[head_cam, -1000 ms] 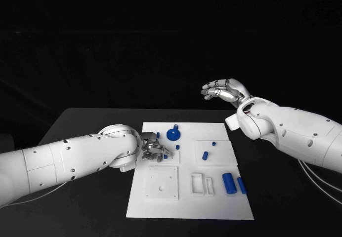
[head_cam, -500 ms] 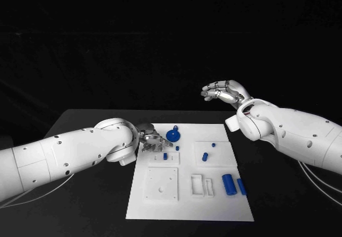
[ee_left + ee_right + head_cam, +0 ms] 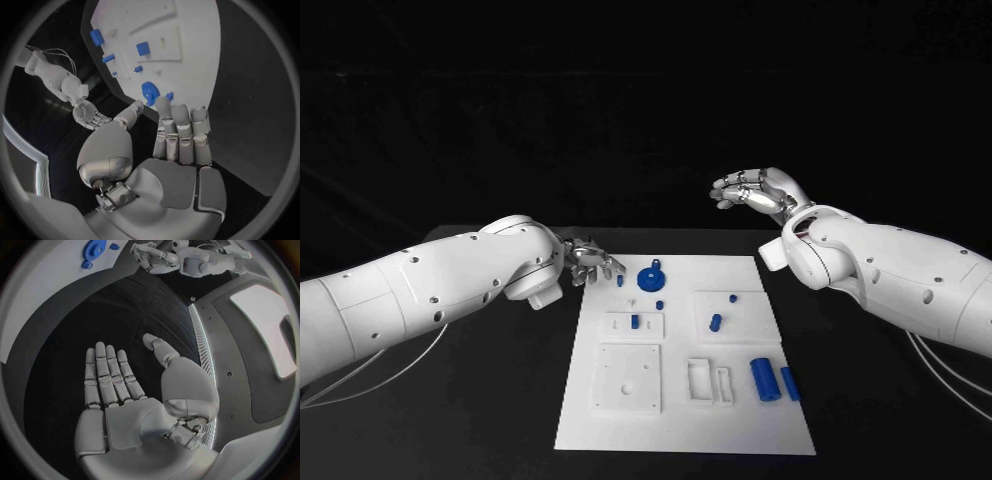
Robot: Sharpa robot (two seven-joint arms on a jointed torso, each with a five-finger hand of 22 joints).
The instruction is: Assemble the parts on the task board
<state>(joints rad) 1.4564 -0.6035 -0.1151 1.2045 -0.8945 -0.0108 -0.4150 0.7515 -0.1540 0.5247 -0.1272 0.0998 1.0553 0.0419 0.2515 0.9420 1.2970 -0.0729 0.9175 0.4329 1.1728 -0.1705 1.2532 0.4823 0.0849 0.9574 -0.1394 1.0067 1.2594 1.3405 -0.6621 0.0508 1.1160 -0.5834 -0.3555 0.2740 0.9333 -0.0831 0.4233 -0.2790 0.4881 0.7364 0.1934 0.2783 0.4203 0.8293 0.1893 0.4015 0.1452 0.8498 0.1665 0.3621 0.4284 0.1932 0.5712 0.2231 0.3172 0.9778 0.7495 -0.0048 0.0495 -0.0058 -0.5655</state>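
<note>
Left hand (image 3: 589, 262) — released, fingers apart, nothing held | task board (image 3: 682, 420) just beside its fingertips, blue parts (image 3: 652, 277) on it | right hand (image 3: 757, 189) — released, well apart from board

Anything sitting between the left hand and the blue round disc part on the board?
In the head view, one small blue peg stands on the task board between the left hand and the blue disc part; otherwise bare white board.
</note>
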